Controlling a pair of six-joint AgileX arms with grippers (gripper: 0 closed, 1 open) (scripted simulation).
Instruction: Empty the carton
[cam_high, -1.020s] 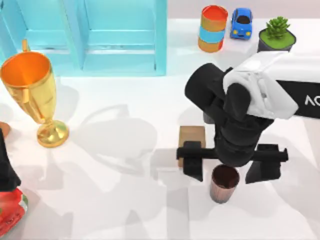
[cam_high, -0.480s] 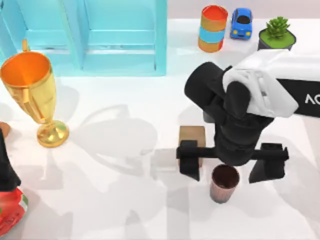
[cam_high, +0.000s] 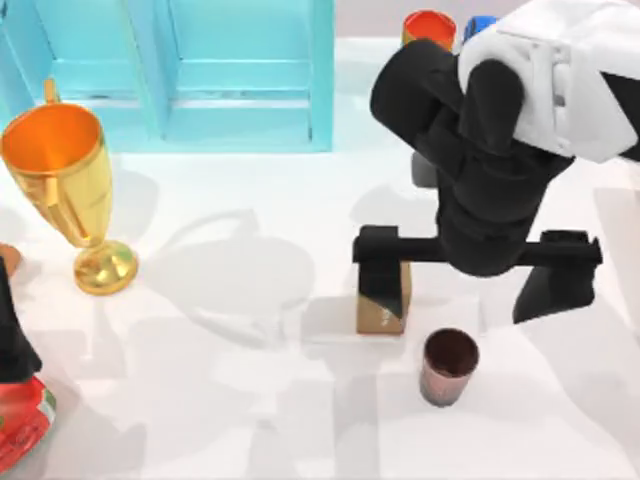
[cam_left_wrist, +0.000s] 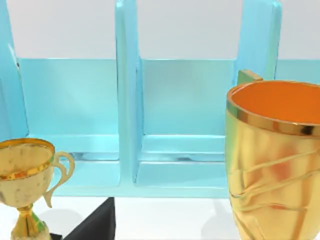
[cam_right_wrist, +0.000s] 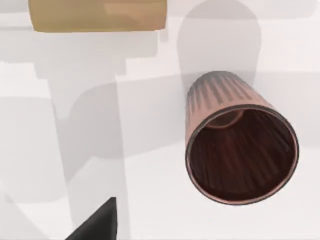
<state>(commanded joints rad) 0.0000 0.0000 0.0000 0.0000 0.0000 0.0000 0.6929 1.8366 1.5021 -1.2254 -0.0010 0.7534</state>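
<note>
Brown carton (cam_high: 382, 305) lies on the white table (cam_high: 250, 400), just beside the dark ribbed cup (cam_high: 449, 365), which stands upright toward the near edge from it. My right pincer (cam_high: 478, 268) hangs above the carton with its fingers spread wide, one finger (cam_high: 380, 270) over the carton, grasping nothing. Well off to the cup's left, my left arm (cam_high: 15, 340) sits near the gold trophy (cam_high: 65, 180).

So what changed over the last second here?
The right hand drew back toward the far side of the table, fingers wide apart, away from the brown cup, holding nothing. The small carton is still in the same place beside the cup. Cup, gold trophy and blue rack stayed put.
</note>
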